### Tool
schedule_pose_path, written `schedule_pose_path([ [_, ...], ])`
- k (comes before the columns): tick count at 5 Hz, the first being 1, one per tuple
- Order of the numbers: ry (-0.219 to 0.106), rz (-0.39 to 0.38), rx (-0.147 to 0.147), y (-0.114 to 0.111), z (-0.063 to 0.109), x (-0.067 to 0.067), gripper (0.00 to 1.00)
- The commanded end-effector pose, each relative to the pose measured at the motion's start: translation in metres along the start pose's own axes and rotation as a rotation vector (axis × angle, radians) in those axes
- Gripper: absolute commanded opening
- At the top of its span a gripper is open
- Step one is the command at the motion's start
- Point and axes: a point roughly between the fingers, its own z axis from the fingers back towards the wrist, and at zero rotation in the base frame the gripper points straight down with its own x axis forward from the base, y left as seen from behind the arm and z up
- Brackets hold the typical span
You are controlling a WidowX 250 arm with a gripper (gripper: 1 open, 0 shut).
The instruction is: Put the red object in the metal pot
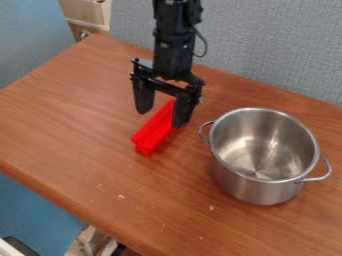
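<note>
Gripper (pixel 166 98), camera view, with fingers spread apart above the far part of the red object (pixel 156 128), which lies on the table (pixel 83 112) beside the metal pot (pixel 265 150). Step in hand: apparently the approach; lowering and closing around the block would follow. The block's far end is partly obscured; fingertip contact is indeterminate.
</note>
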Motion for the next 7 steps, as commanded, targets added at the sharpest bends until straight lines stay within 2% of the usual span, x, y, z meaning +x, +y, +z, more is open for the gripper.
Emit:
schedule_pose_path([
  [1,-0.043,0.006,0.009,0.009,0.009,0.005,1.00],
  [7,-0.026,-0.001,0.002,0.021,-0.008,0.015,1.00],
])
